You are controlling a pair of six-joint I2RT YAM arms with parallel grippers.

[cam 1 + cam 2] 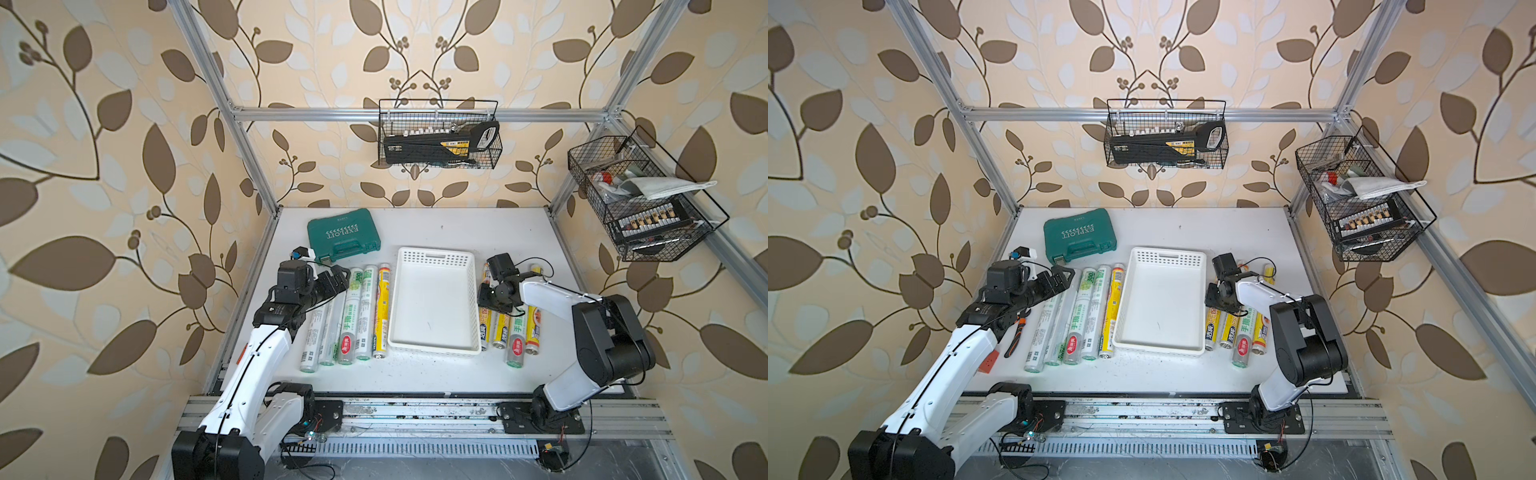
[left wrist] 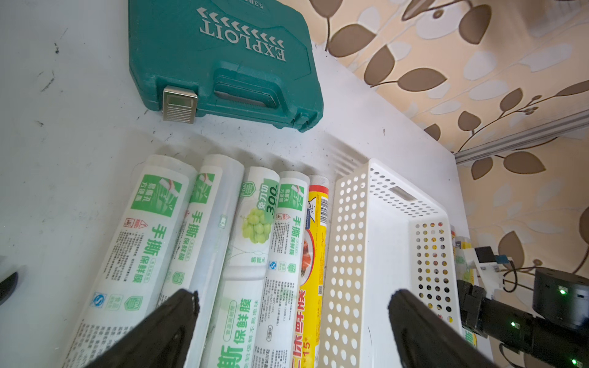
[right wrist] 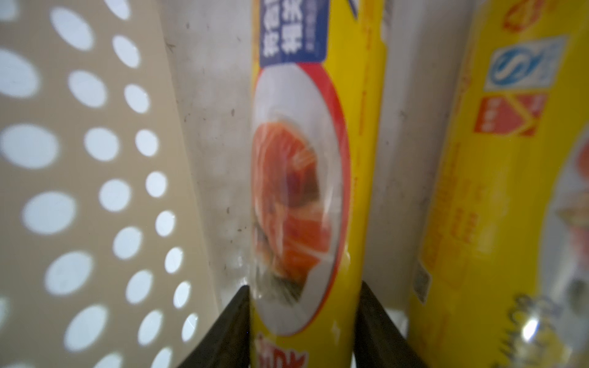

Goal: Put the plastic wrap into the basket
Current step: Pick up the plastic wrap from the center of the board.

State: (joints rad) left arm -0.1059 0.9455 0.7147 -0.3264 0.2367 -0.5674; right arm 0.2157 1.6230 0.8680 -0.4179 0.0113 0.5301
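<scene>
Wide apart stand the jaws of the left gripper, holding nothing. It hovers over the far part of five rolls of plastic wrap that lie side by side on the white table, left of the basket. Four are silvery-white with green print. The fifth roll, yellow, lies just beside the basket's left wall. Beyond them, nearer the back wall, a green tool case lies shut, apart from the rolls. The basket, white and perforated, sits mid-table, its long sides parallel to the rolls. To its right four more rolls lie in a row on the table, three yellow and one silvery-white with a red mark. The right gripper is down over the innermost roll, the yellow one nearest the basket. In the right wrist view a dark finger stands at either flank of it, and table shows between roll and basket wall. The jaws are astride the roll, but the close view is blurred and I cannot tell whether they press on it.
</scene>
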